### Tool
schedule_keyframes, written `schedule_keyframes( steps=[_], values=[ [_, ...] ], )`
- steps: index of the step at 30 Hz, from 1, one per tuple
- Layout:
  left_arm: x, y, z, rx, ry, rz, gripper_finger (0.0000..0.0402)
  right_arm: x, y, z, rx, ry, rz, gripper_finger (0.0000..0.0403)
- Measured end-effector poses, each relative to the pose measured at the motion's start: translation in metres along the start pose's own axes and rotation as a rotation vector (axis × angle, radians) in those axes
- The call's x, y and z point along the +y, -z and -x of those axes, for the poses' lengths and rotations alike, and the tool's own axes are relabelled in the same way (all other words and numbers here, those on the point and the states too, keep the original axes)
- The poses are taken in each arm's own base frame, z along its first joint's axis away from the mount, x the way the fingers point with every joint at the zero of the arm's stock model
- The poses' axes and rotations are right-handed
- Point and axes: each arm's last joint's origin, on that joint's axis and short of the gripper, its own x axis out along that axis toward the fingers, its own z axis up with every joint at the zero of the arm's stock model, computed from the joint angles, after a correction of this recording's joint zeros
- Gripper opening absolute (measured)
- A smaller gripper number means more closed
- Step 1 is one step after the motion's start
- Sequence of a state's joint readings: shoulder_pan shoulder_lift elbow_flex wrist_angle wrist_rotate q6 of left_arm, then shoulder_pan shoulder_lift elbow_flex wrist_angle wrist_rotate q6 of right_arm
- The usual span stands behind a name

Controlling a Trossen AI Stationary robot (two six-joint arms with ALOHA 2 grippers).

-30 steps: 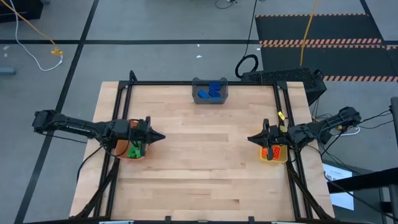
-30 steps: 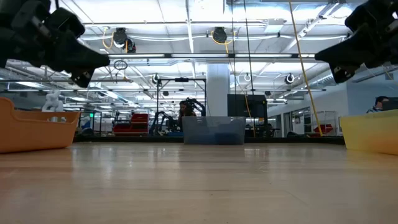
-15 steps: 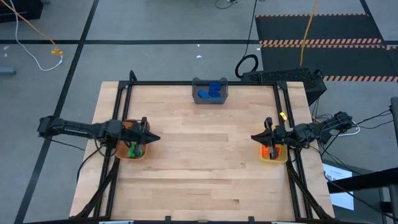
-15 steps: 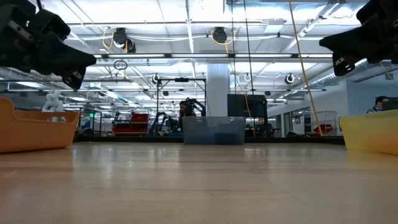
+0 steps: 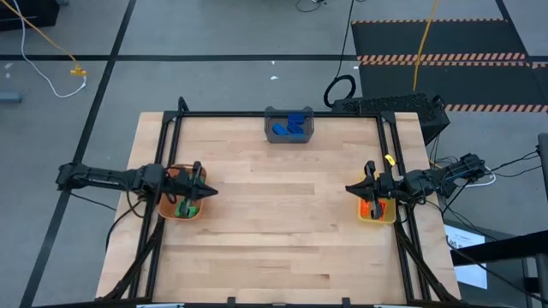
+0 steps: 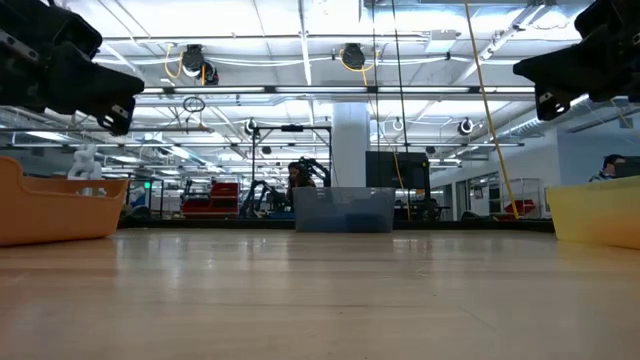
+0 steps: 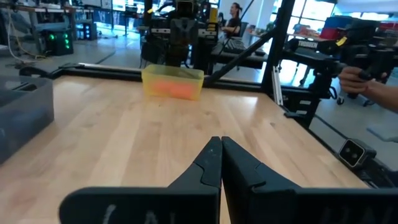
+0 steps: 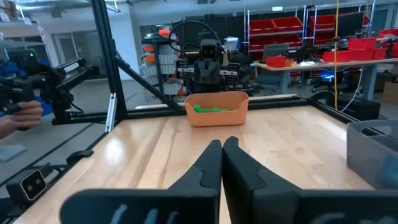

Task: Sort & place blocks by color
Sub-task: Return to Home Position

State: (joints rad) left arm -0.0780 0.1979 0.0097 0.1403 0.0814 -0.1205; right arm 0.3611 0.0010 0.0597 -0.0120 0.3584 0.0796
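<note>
At counter (image 5: 274, 239) edges, sorted: green blocks (image 5: 182, 208) in orange bin (image 5: 193, 216), orange blocks (image 5: 366, 210) in yellow bin (image 5: 387, 220), blue blocks (image 5: 295, 125) in grey bin (image 5: 268, 120). Left gripper (image 5: 212, 190) and right gripper (image 5: 348, 188) are pinched closed and empty by the side bins, likely parking.

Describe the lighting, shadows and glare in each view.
Low view: ceiling lights backlight the left end effector and right end effector into dark silhouettes. High view: even light on the table, only faint shadows. Left wrist view: a pale sheen across the table.

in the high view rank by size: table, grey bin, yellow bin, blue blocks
1. table
2. grey bin and yellow bin: look alike, yellow one partly hidden, so not ranked
3. blue blocks
</note>
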Motion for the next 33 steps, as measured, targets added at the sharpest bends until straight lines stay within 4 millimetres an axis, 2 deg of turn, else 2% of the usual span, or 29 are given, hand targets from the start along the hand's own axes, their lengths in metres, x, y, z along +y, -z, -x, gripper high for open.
schedule_keyframes(
  steps=[9, 24, 33],
  values=[
    [0.003, -0.001, 0.007, -0.024, -0.030, -0.032, 0.0002, -0.008, 0.000, -0.002, 0.010, 0.081, 0.044, 0.0000],
    [0.010, -0.001, 0.009, -0.015, -0.044, -0.013, 0.0006, -0.009, -0.001, -0.005, -0.007, -0.082, 0.013, 0.0000],
    [0.011, 0.000, 0.009, -0.014, -0.075, -0.030, 0.0007, -0.010, -0.001, -0.006, -0.008, -0.034, 0.038, 0.0000]
  ],
)
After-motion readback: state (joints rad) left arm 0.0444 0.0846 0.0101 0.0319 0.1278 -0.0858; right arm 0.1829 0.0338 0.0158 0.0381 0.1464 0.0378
